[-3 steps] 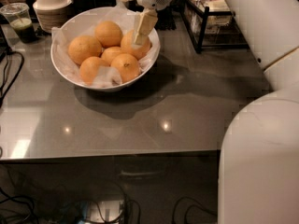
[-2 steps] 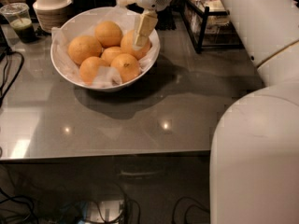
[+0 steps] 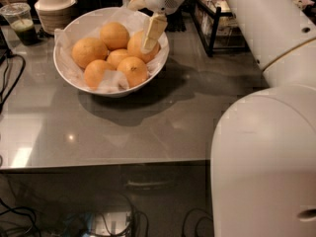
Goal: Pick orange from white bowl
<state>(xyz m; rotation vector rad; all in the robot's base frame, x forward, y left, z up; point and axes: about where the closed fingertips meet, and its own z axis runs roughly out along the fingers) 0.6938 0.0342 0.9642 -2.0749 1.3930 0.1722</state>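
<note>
The white bowl [image 3: 66, 80] sits on a grey table [image 3: 148, 127], near the back and a bit to the left. In front of the bowl, a wide strip of flat table top runs to the table's front edge. To the right of the bowl there is more flat table top.

Six oranges [image 3: 89, 51] lie in the bowl on crinkled white paper [image 3: 111, 84]. The paper pokes up over the bowl's rim at the left and the back. The oranges are round like balls, so none has a long side or points any way. They are piled up close and touch each other. The top ones stand higher than the rim.

One orange [image 3: 134, 46] lies at the right side of the bowl, next to the rim. The gripper [image 3: 152, 31] comes down from above the bowl's back right rim. Its pale end hangs above the right side of this orange. The gripper is apart, not clamped on the orange.

Behind the bowl, to the left and near its rim, is a stack of beige ribbed bowls [image 3: 54, 9]. Farther left of the bowl is a clear cup [image 3: 19, 22] with a green drink. Black cables [image 3: 10, 78] lie left of the bowl. A black wire rack [image 3: 213, 28] stands behind and to the right of the bowl, well apart from it. The robot's big white arm [image 3: 266, 147] fills the room to the right and front right of the bowl and hides that corner of the table.
</note>
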